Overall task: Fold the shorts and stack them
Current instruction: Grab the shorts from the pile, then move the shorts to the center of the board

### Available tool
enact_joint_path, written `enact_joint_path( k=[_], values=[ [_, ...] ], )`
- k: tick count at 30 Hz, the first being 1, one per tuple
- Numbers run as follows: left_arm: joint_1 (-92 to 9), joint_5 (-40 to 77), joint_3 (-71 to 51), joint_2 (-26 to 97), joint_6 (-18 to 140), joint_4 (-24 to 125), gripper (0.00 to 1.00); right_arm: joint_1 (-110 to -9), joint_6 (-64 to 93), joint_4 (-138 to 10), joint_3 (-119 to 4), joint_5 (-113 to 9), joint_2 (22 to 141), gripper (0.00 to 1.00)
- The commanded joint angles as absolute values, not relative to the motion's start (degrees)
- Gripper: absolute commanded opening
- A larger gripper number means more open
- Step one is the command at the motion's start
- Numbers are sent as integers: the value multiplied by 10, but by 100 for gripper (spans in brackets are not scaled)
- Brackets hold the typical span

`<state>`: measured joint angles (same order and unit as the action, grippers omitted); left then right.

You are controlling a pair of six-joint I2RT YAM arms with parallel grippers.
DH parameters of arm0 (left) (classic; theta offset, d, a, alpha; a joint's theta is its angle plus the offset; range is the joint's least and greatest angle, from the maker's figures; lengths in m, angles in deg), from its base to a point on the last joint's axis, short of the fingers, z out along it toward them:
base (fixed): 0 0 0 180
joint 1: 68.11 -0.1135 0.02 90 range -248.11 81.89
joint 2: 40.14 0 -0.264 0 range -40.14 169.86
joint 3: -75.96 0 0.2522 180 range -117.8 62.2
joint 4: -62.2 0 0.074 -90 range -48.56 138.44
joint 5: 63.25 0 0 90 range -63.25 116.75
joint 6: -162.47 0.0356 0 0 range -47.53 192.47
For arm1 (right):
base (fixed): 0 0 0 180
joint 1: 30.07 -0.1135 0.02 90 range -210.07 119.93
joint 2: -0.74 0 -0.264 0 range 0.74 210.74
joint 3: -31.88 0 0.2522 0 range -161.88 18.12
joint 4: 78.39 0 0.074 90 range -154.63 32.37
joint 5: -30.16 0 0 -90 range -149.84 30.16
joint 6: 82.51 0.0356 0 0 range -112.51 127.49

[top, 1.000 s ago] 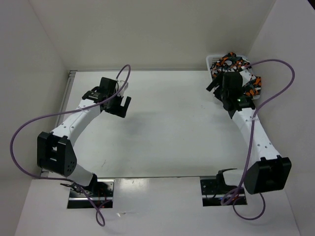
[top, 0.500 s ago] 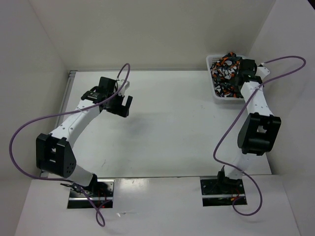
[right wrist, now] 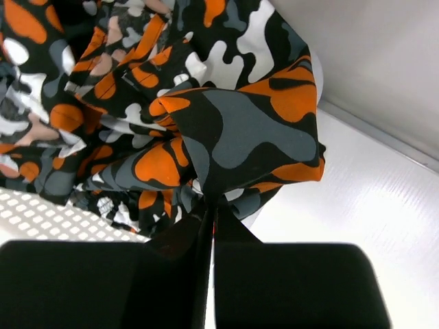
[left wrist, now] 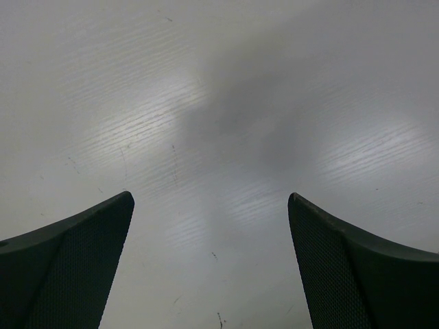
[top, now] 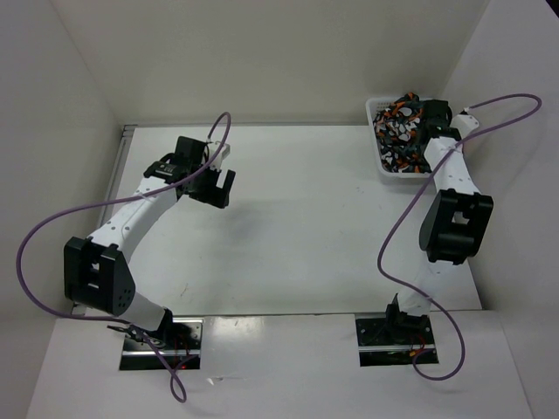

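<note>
The shorts [top: 400, 131], printed in orange, grey, black and white blotches, lie heaped in a white mesh basket [top: 382, 165] at the table's far right corner. My right gripper [top: 425, 129] is down in that heap. In the right wrist view it [right wrist: 211, 202] is shut on a bunched fold of the shorts [right wrist: 233, 130], which puckers at the fingertips. Over the bare tabletop at the far left, my left gripper [top: 218, 188] hangs open; the left wrist view shows it [left wrist: 211, 205] with nothing between its fingers [left wrist: 75, 253].
The basket's mesh wall [right wrist: 48, 212] shows at the lower left of the right wrist view, with bare table [right wrist: 384, 199] to its right. White walls close the table at the back and both sides. Purple cables loop from each arm.
My right arm reached back over the basket and lowered into the heap, and its gripper closed from open onto a fold of the shorts. The left arm has not moved.
</note>
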<state>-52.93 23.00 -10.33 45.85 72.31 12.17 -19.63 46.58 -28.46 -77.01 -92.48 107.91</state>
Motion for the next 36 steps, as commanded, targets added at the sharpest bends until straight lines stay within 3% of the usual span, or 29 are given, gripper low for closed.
enact_joint_path(
  k=[1, 6, 9, 15, 21, 26, 33, 36],
  values=[
    [-533, 229, -120, 449, 725, 132, 100, -221, 467, -298, -785, -928, 1041, 0],
    [-538, 217, -131, 444, 725, 132, 100, -316, 427, -325, -843, -904, 964, 0],
    [-550, 195, -149, 449, 725, 115, 100, -402, 379, -326, -962, -917, 950, 0],
    [-597, 167, -185, 408, 725, 104, 100, -546, 301, -194, -1465, -825, 1072, 0],
    [-680, 140, -234, 371, 725, 84, 100, -671, 257, -216, -1506, -811, 1051, 0],
    [-784, 103, -272, 333, 725, 73, 100, -671, 288, -118, -1519, -805, 1063, 0],
    [-799, 21, -267, 306, 725, 106, 100, -664, 323, -12, -1486, -829, 1194, 1],
    [-799, 21, -253, 306, 725, 100, 100, -627, 322, -10, -1480, -778, 1248, 43]
  ],
)
